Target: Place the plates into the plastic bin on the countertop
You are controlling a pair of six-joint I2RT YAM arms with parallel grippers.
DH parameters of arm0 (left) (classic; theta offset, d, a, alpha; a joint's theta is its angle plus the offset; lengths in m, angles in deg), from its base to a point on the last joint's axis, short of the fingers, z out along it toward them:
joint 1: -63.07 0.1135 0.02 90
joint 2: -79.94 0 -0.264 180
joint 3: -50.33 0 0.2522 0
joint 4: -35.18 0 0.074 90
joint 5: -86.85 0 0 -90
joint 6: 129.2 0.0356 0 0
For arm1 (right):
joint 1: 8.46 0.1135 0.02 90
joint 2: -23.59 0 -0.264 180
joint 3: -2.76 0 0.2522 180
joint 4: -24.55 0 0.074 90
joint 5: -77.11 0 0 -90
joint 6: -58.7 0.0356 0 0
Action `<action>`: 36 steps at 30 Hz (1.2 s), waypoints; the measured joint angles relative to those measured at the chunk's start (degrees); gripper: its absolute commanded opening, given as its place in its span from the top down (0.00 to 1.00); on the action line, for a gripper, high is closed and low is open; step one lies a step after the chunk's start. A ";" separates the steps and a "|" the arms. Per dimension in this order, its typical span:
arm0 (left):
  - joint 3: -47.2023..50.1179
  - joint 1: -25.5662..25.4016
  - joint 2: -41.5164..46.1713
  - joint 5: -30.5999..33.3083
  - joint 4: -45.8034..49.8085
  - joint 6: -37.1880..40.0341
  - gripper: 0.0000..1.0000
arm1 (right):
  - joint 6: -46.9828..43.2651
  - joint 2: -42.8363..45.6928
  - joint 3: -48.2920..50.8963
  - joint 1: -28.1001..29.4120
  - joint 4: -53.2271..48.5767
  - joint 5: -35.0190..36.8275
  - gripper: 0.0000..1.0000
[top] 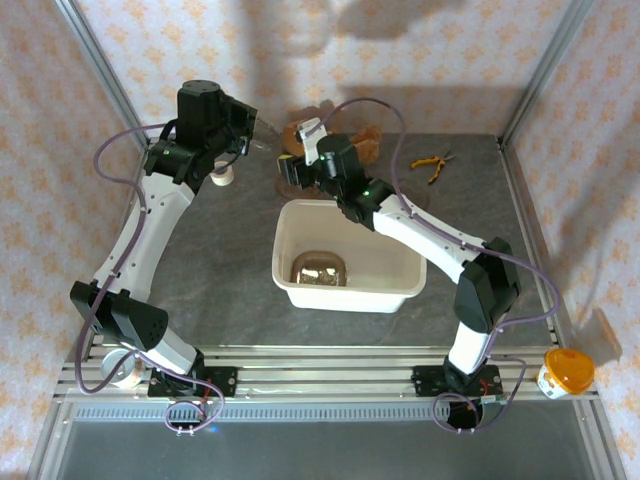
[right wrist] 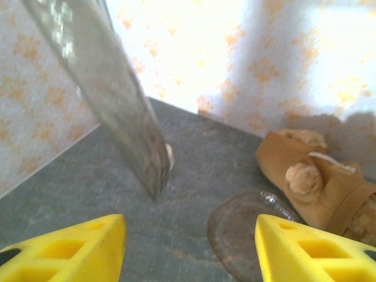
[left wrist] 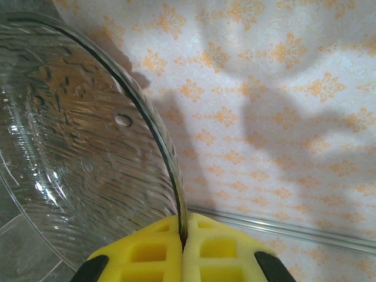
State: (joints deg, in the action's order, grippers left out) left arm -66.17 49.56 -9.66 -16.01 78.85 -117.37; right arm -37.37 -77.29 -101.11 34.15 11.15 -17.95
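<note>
- The plastic bin [top: 346, 297] sits mid-countertop [top: 220, 260] and serves as the reference for everything below.
- Done so far: a brownish plate in the bin [top: 318, 268] lies flat on its floor, towards the left wall. Whether it is one plate or a small stack I cannot tell.
- In hand: the left gripper [left wrist: 182, 234] is pinched tight on the rim of a clear ribbed plate [left wrist: 88, 147]. It holds the plate on edge, up in the air beyond the bin's far-left corner and not yet over the opening.
- Left to do: another plate [right wrist: 241, 235] lies flat on the countertop just beyond the bin's far wall, right beside a brown plush toy [right wrist: 311, 176].
- The right gripper [right wrist: 189, 228] hovers over that spot with its jaws spread wide and nothing between them. The lying plate sits towards its right finger.
- Yellow-handled pliers [top: 432, 163] lie beyond the bin's far-right corner, apart from the work.
- My judgement: the task is partway through. The held plate needs carrying over the bin and releasing, and the lying plate needs picking up.
</note>
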 measured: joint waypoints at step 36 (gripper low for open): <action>3.13 -0.07 0.02 -0.20 -1.33 -3.04 1.00 | -7.13 -4.44 3.54 3.98 18.45 11.39 0.85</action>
State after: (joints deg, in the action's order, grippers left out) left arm -63.04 49.49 -9.64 -16.21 77.52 -120.41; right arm -44.50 -81.73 -97.57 38.12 29.60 -6.57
